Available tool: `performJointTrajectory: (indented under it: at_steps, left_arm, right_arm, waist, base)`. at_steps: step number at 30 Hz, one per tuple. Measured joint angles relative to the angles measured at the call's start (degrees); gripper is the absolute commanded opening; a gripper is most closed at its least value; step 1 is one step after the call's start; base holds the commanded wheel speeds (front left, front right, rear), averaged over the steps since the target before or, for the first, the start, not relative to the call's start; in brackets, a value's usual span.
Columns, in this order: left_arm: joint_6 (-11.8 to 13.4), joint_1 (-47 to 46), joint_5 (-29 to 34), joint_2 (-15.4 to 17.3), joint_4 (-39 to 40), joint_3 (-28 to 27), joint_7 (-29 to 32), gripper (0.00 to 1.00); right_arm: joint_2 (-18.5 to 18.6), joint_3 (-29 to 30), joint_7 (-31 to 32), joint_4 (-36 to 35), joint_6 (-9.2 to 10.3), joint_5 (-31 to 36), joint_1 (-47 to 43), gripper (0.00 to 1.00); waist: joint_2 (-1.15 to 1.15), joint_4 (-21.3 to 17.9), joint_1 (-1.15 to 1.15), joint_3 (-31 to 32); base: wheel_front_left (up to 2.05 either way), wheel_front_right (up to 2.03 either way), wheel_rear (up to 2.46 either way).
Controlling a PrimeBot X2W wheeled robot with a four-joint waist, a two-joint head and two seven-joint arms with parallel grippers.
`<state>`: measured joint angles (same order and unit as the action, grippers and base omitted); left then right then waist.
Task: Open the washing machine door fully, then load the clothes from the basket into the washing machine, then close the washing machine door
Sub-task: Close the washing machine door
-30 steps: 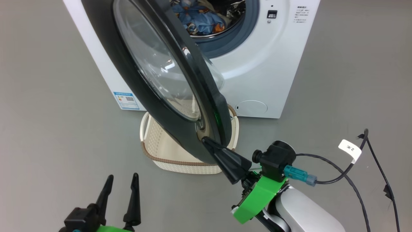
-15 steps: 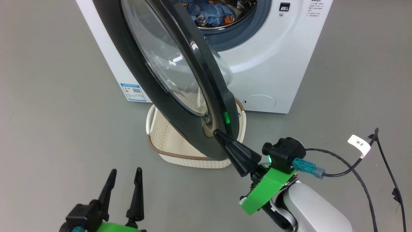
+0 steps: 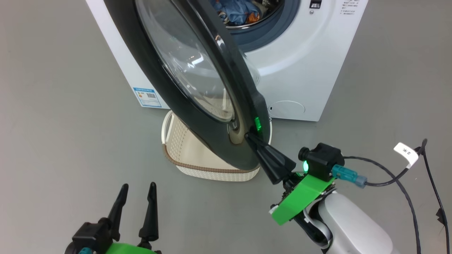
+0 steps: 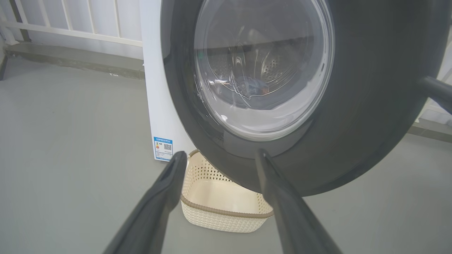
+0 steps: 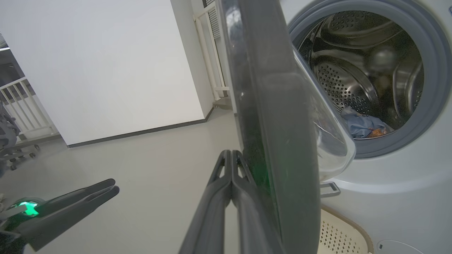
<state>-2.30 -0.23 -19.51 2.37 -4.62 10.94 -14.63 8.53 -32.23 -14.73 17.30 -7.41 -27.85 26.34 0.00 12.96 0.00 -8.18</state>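
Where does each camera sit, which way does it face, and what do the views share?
Head view: on the head, facing forward and down at the washing machine door and basket; shows open left tool, shut right tool at the door's edge, pale forearm.
Left wrist view: on the left wrist, facing the door's outer face and basket, between its own fingers.
Right wrist view: on the right wrist, along the door's edge toward clothes in the drum; own fingers together.
Shared: all three show door and basket.

The washing machine door (image 3: 190, 77) hides part of the basket (image 3: 212, 175).
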Motion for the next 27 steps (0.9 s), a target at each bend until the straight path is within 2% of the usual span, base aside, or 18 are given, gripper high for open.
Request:
performJointTrajectory:
  at_steps: [14, 27]
  left_arm:
    - [0.9, -0.1, -0.9, 0.0, 1.6, 1.0, 0.0, 1.00]
    - [2.7, -2.5, -2.1, 0.0, 4.0, 3.5, 0.0, 1.00]
  right_arm:
    - [1.3, 2.2, 0.0, -0.3, 0.00, 0.0, 1.8, 0.00]
    - [5.0, 5.6, 0.0, -2.3, 0.00, 0.0, 5.6, 0.00]
  waist:
    - [0.00, 1.0, 0.00, -2.5]
    - [0.00, 1.2, 0.00, -7.3]
  base:
    - [0.00, 0.00, 0.00]
    - [0.00, 0.00, 0.00]
